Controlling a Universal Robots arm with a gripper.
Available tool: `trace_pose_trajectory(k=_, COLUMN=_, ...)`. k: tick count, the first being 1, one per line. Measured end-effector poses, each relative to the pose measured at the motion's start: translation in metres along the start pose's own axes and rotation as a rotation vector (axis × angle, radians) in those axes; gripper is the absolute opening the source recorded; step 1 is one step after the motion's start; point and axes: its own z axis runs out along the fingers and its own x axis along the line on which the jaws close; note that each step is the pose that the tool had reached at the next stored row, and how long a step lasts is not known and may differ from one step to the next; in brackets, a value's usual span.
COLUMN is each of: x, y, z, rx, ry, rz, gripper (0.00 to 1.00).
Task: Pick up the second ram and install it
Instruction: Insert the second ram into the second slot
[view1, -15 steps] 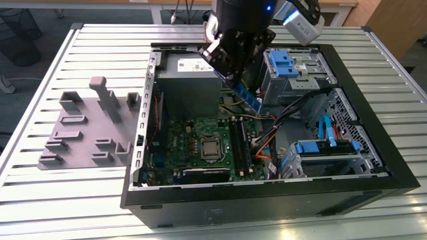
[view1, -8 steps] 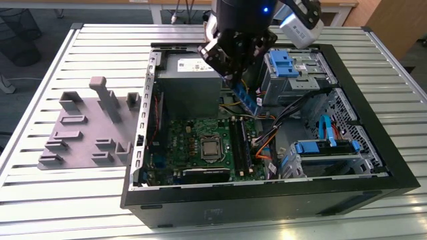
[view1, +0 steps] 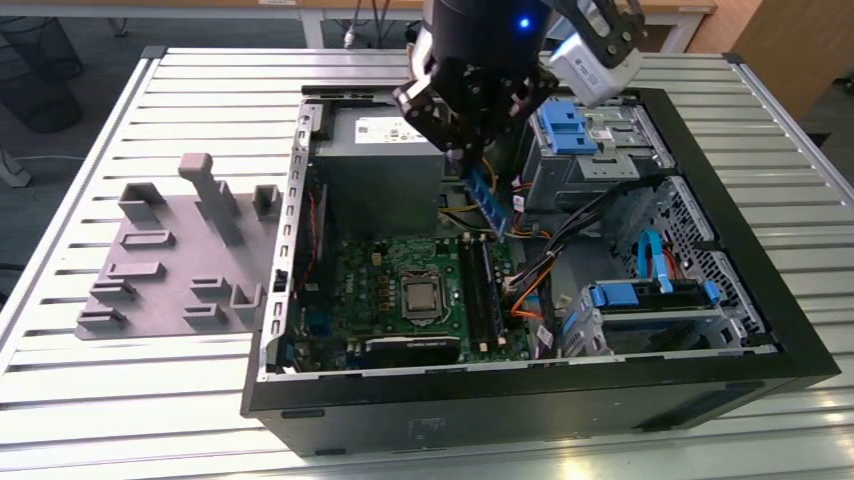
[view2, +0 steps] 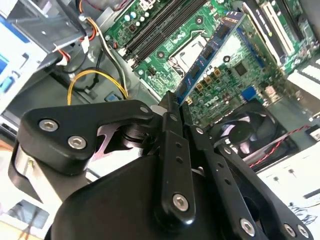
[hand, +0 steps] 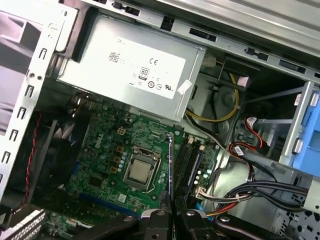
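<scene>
The arm (view1: 494, 40) descends from the exterior view's top centre into the open computer case (view1: 747, 300) on the slatted surface (view1: 160, 390). Its gripper (view1: 470, 150) is pinched on the second ram (view1: 486, 205), held edge-down above the motherboard (view1: 400, 290) and its black memory slots (view1: 483, 290). The grey tray (view1: 160, 270) sits at frame left.

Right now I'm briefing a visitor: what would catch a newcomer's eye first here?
The open computer case on the slatted table, its green motherboard exposed. Above it hangs the black gripper, shut on the second ram, which is held over the memory slots. A grey tray sits at the exterior view's left.
</scene>
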Motion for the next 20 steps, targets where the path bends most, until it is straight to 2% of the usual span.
trace_pose_trajectory(k=11, x=-0.0010, y=0.0006, z=0.0040, rx=0.0000, ry=-0.0015, rz=0.145, gripper=0.14)
trace_pose_trajectory(k=17, x=-0.0120, y=-0.0018, z=0.0100, rx=-0.0003, ry=-0.0010, rz=0.161, gripper=0.14)
trace_pose_trajectory(k=20, x=-0.0124, y=-0.0019, z=0.0137, rx=-0.0003, ry=-0.0014, rz=0.203, gripper=0.14)
